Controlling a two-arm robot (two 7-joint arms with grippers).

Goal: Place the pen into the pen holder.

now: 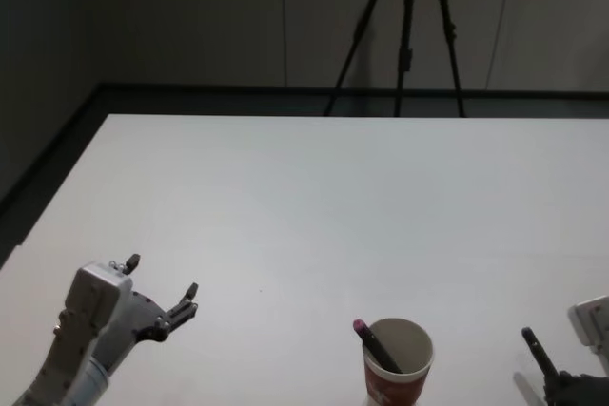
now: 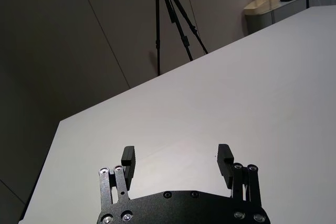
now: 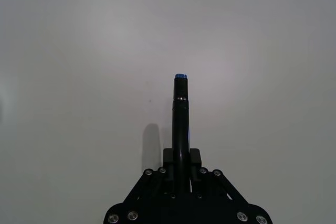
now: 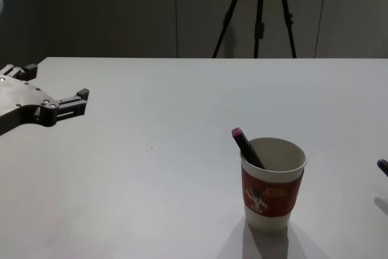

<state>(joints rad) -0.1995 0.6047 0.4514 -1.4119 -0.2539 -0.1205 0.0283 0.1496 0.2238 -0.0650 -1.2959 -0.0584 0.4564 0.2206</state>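
Between the closed jaws of the right gripper (image 3: 179,157) stands a slim black pen with a blue tip (image 3: 180,114), pinched near its lower end so that most of the barrel juts out past the fingertips, above bare white table (image 1: 314,197). The pick looks done and the carry is in hand; the pen has not yet reached its target. Off to the left of these jaws, near but apart, stands the pen holder, a white paper cup with a red sleeve bearing a small cartoon figure (image 4: 273,189), upright on the table. Its mouth already holds another dark pen with a pink cap (image 4: 246,147), which leans against the rim on the side away from the right gripper. The next move, as I judge it, calls for bringing the held pen over the cup's mouth, tipping it more upright, lowering it into the free part of the opening, then letting go. That leaning pen is the one thing in the way; a knock on the rim might tip the light cup. Well beyond the cup, the left gripper (image 2: 178,156) hovers over the table with its jaws wide apart and empty. A black tripod (image 1: 404,35) stands behind the table's far edge.
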